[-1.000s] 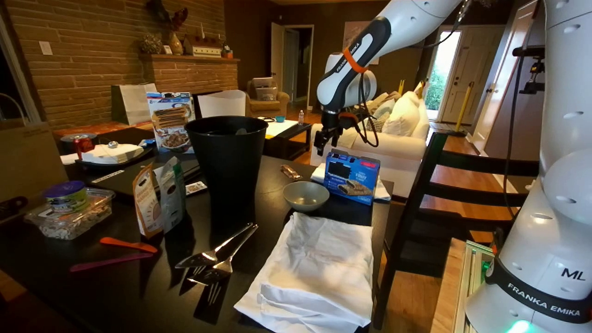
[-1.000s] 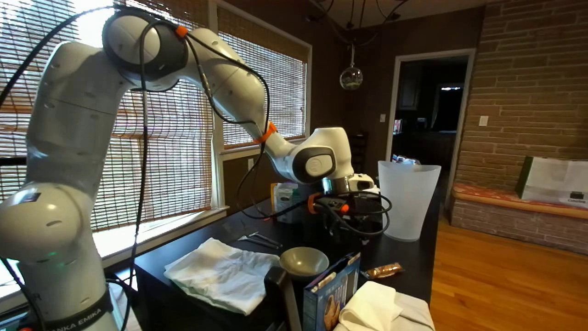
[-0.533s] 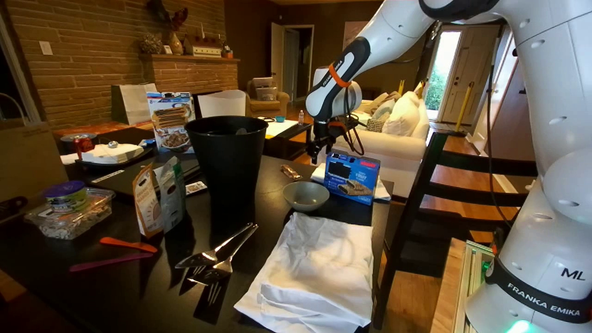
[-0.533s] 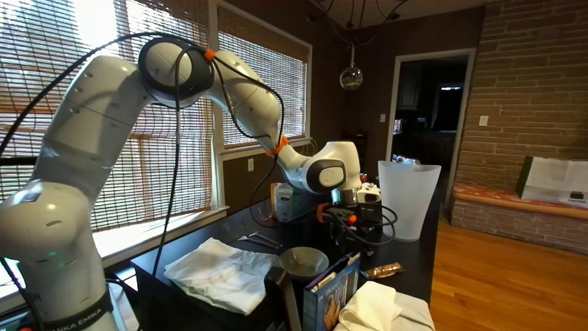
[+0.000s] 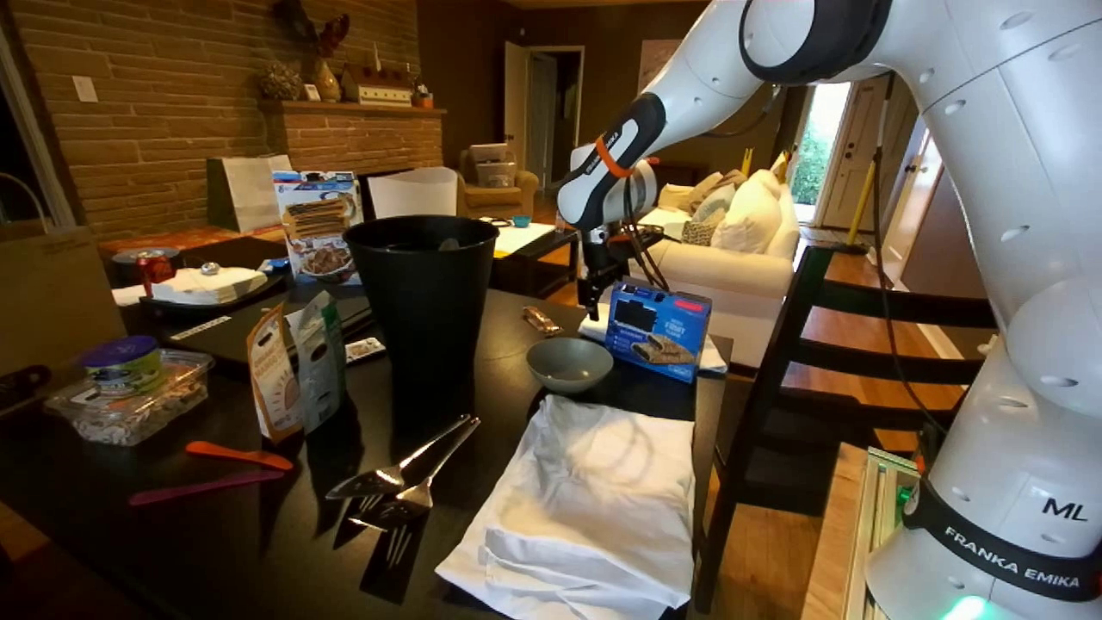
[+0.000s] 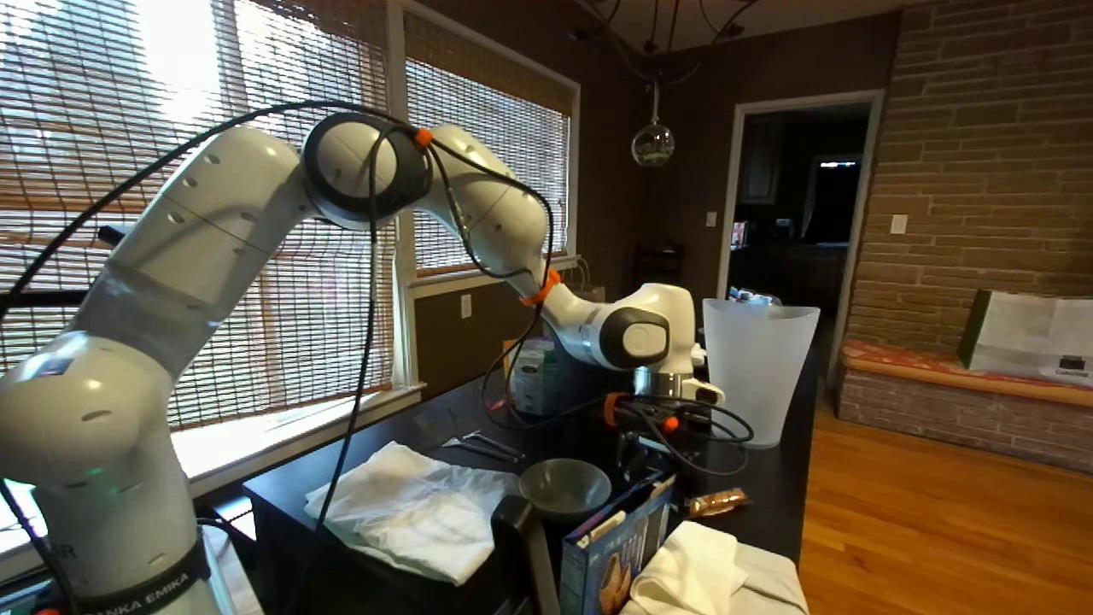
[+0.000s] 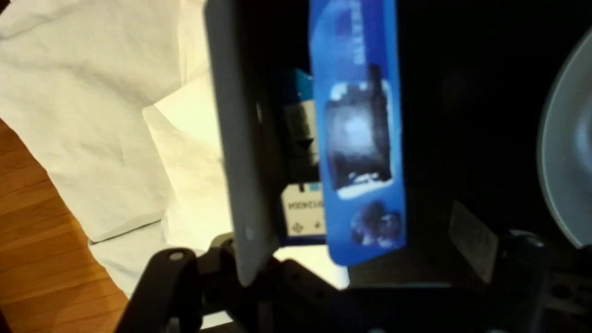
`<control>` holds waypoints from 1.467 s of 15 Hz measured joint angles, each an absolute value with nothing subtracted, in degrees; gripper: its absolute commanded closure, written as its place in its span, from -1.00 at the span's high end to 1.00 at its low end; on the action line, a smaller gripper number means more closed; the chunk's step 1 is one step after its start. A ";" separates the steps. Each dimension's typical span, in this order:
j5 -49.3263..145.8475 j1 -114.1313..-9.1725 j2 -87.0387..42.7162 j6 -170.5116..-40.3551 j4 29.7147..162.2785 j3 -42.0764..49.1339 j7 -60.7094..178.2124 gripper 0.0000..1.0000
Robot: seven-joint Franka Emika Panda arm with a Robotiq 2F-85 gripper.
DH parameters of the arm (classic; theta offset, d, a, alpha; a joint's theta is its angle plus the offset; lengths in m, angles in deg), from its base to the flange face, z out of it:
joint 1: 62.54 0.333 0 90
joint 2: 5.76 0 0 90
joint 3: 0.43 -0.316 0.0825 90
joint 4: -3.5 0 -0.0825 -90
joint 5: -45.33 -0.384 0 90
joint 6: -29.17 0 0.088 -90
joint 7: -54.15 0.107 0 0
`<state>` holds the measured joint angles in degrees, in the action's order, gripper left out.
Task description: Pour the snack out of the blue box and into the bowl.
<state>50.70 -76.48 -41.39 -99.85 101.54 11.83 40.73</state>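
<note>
Wrist view: cloth (image 7: pixel 101 125) beside box (image 7: pixel 358 138)

1. The arm (image 6: pixel 482 196) is looking glossy white, dimpled with shallow oval recesses (image 5: pixel 1055 381).
2. A black ring (image 6: pixel 410 181) is circling the elbow's pale round cap (image 6: pixel 347 161).
3. A black band (image 5: pixel 999 561) on the base is carrying white "FRANKA EMIKA" lettering; black "ML" letters (image 5: pixel 1065 510) are marking the shell above; a green light (image 5: pixel 968 608) is glowing beneath.
4. An orange strap (image 5: pixel 610 160) is wrapping the forearm (image 5: pixel 693 82), and a smaller orange tie (image 6: pixel 423 137) is clasping the black cable (image 6: pixel 373 248).
5. A silver collar (image 6: pixel 659 386) is gleaming under the white wrist (image 6: pixel 675 309).
6. The black gripper (image 7: pixel 347 247) is showing a round screw head (image 7: pixel 176 255) and a grey finger pad (image 7: pixel 474 240).
</note>
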 measured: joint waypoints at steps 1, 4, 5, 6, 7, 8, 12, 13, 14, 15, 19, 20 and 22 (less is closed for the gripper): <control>50.71 -76.66 -42.10 -98.22 100.48 11.83 40.73 0.85; 50.70 -77.12 -44.01 -93.68 97.49 11.82 40.77 0.74; 50.71 -77.26 -44.63 -92.05 96.43 11.81 40.95 0.83; 50.70 -77.39 -45.20 -90.43 95.40 11.81 41.29 0.94; 50.70 -77.52 -45.75 -88.65 94.29 11.82 41.70 1.00; 50.70 -77.63 -46.32 -86.85 93.14 11.82 42.30 1.00; 50.70 -77.90 -48.33 -79.58 88.53 11.82 45.30 1.00; 50.70 -77.98 -48.87 -78.13 87.33 11.82 46.14 1.00; 50.69 -78.09 -49.44 -76.98 86.19 11.82 47.01 1.00; 50.66 -78.25 -50.08 -75.97 84.96 11.82 47.80 1.00; 50.64 -79.09 -52.96 -72.08 80.56 11.82 50.14 0.71; 50.64 -79.28 -53.65 -70.89 79.60 11.82 50.52 0.45; 50.58 -79.61 -54.99 -68.46 77.89 11.82 51.46 0.08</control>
<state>50.58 -79.61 -54.99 -68.46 77.89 11.82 51.46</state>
